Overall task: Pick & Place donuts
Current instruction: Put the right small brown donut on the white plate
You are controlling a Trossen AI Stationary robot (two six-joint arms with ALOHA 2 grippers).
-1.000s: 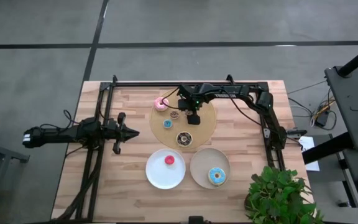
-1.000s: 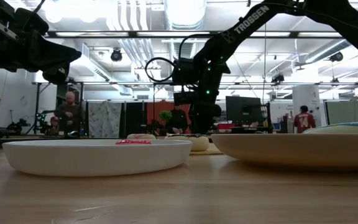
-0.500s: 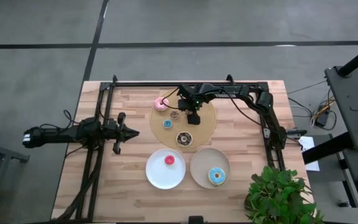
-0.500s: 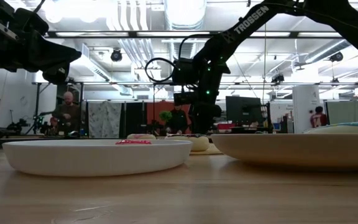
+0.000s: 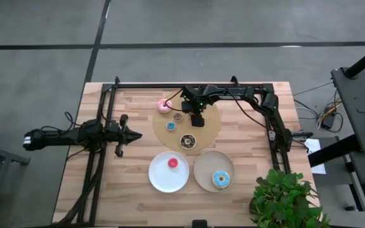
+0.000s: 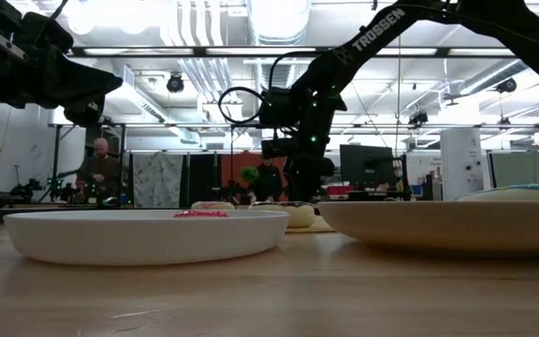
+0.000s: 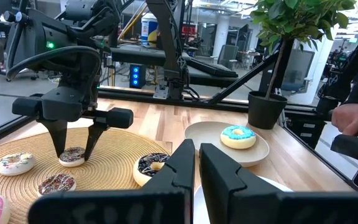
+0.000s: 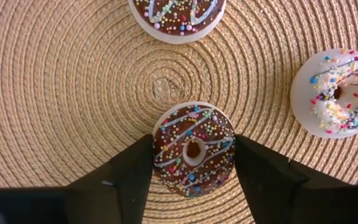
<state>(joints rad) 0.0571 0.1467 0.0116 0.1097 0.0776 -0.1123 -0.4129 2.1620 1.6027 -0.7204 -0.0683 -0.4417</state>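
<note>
The right claw (image 8: 193, 163) stands straight down over the round woven mat (image 5: 209, 126), its fingers spread to either side of a small brown sprinkled donut (image 8: 193, 148). They flank the donut without yet pinching it, and it lies flat on the mat.

Around it on the mat lie five more: another small brown one (image 8: 178, 17), a small blue one, a white sprinkled one (image 8: 339, 90), the pink donut (image 5: 164, 106) at the mat's far-left edge, and the large chocolate donut (image 5: 187, 140) at its near edge.

Two look delivered: a red donut (image 5: 172, 163) on the white plate (image 5: 160, 180) and a light blue donut (image 5: 220, 179) on the tan plate (image 5: 203, 163). By my count, then, two are placed and six remain, the work being less than half done.

There is open room here. The neighbours sit apart from the flanked donut, and bare surface (image 5: 132, 171) lies between mat and plates. The plate rims need clearing on the way in.

The left claw (image 7: 194, 163) waits off at the surface's left side, fingers nearly together and empty. A potted plant (image 5: 282, 196) occupies the near right corner.
</note>
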